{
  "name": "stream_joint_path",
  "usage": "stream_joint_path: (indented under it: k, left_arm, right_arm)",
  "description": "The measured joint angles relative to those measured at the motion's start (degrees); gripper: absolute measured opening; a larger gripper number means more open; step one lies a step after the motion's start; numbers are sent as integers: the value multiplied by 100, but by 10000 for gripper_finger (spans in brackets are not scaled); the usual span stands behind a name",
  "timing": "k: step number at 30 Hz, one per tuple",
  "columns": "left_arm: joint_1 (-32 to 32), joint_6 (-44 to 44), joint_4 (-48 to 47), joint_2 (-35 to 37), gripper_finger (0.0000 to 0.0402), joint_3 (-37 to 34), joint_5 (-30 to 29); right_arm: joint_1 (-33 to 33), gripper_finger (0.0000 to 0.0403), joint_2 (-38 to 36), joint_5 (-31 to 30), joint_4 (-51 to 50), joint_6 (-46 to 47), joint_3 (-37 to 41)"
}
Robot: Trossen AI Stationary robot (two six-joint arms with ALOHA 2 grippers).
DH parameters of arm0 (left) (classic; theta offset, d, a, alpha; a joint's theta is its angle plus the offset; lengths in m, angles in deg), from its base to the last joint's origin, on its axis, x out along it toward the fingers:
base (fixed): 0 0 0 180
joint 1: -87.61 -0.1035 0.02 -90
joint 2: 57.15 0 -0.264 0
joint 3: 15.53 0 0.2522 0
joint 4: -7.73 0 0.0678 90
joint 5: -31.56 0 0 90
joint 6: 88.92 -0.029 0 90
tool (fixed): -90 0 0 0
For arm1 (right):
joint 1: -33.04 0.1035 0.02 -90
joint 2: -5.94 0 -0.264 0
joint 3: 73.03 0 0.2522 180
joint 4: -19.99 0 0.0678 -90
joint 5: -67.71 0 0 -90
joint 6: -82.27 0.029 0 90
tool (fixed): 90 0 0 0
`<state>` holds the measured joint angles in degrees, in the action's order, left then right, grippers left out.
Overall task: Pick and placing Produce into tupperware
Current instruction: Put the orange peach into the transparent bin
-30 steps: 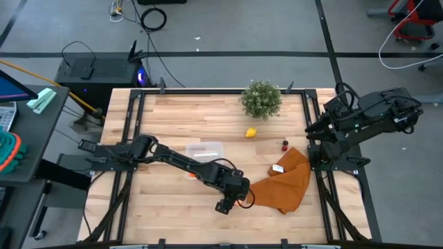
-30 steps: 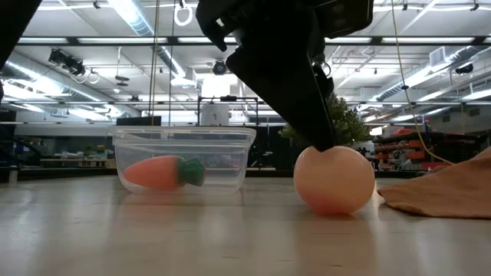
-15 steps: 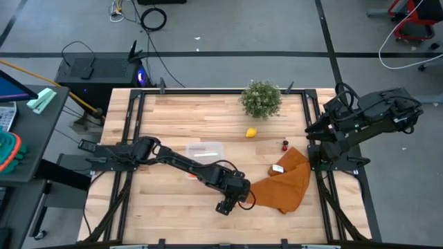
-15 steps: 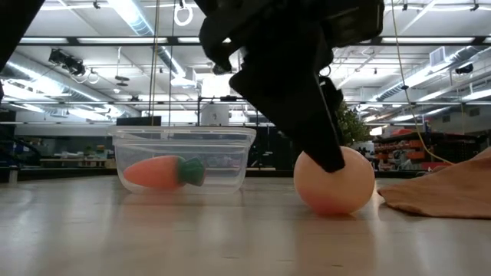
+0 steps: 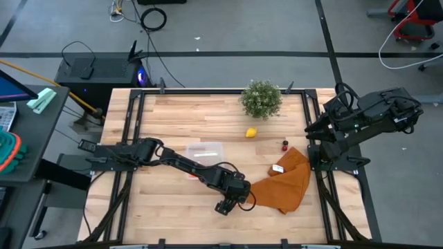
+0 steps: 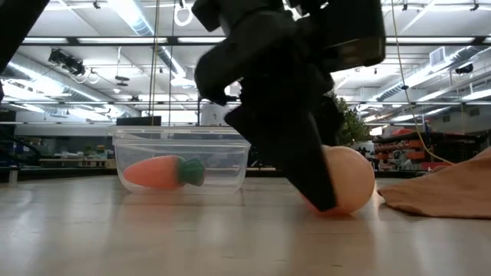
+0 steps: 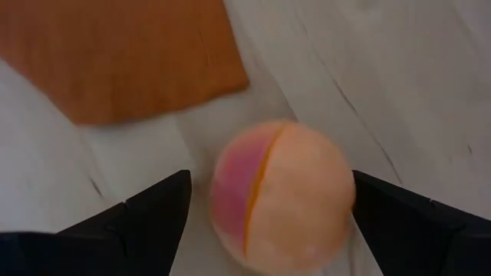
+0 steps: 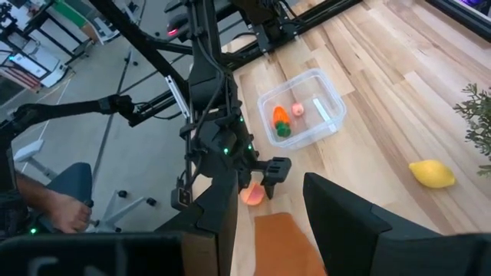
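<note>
Left hand [image 7: 261,222]: its fingers are being held spread wide, one on each side of the apple, low over the tabletop; whether they are touching the fruit cannot be told.
Apple [image 7: 280,195]: it is lying on the tabletop [image 5: 208,117] between those fingers, just beside the edge of the cloth [image 5: 284,183]; in the low view [image 6: 349,180] it is partly hidden behind the near finger.
Tupperware [image 5: 205,152]: it is standing on the tabletop near the left arm's elbow, well apart from the apple.
Carrot [image 6: 159,172]: it is lying on its side inside the tupperware, green top pointing toward the apple. A small pink piece [image 8: 298,110] is lying beside it in the container.
Lemon [image 5: 251,132]: it is lying on the bare wood, near the plant [image 5: 261,99].
Berry [image 5: 284,144]: it is lying just off the cloth's far corner.
Right hand [image 8: 268,222]: it is being held off the tabletop's right edge, its fingers partly parted and pinching nothing.
</note>
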<state>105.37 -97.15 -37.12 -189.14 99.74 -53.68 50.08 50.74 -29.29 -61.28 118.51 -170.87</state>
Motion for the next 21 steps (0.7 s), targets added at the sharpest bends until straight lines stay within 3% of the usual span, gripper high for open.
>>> stream_joint_path:
  k: [8, 21]
  left_arm:
    - [-2, 3, 4, -24, 340, 2, 1]
    - [-2, 2, 9, -24, 245, 2, 4]
  right_arm:
    - [0, 122, 0, -63, -2, -5, 0]
    - [0, 122, 0, -74, -2, 11, 0]
